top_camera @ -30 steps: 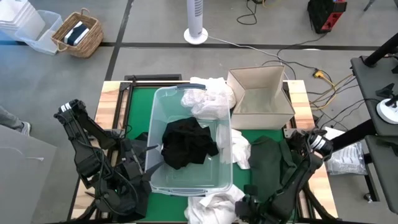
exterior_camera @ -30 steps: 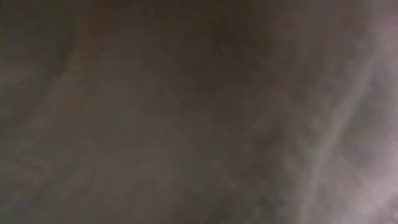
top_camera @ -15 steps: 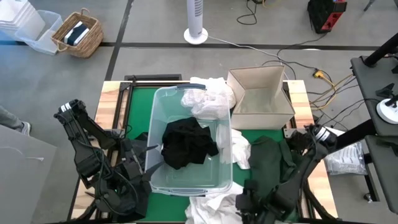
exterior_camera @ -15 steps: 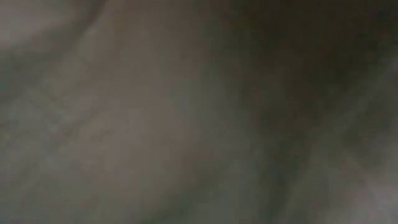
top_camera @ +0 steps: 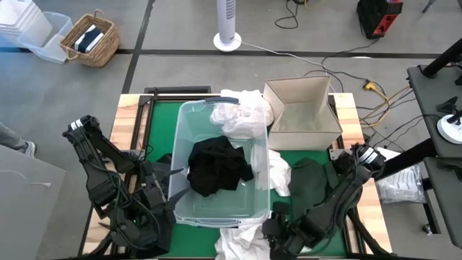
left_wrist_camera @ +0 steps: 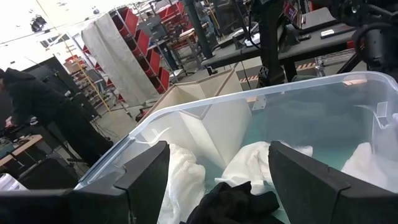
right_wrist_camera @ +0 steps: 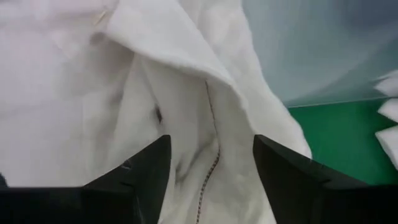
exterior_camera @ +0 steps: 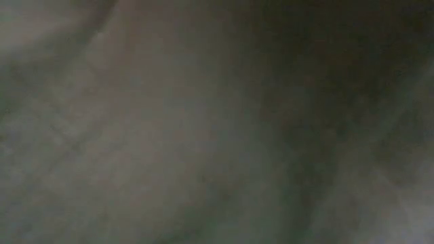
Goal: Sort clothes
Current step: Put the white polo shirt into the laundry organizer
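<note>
From above, your right gripper (top_camera: 278, 235) sits at the clear tub's (top_camera: 186, 115) near corner over the white garment (top_camera: 242, 242); a black garment (top_camera: 216, 167) already lies inside the tub. Your right wrist view shows its fingers spread, straddling a white fold (right_wrist_camera: 205, 118), apparently to pinch it. Your left gripper (left_wrist_camera: 211, 180) waits wide open at the tub's wall, empty.

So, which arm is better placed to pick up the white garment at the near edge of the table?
Probably the right. The right gripper has its jaws open just over the white garment. The left gripper faces the clear tub instead.
</note>
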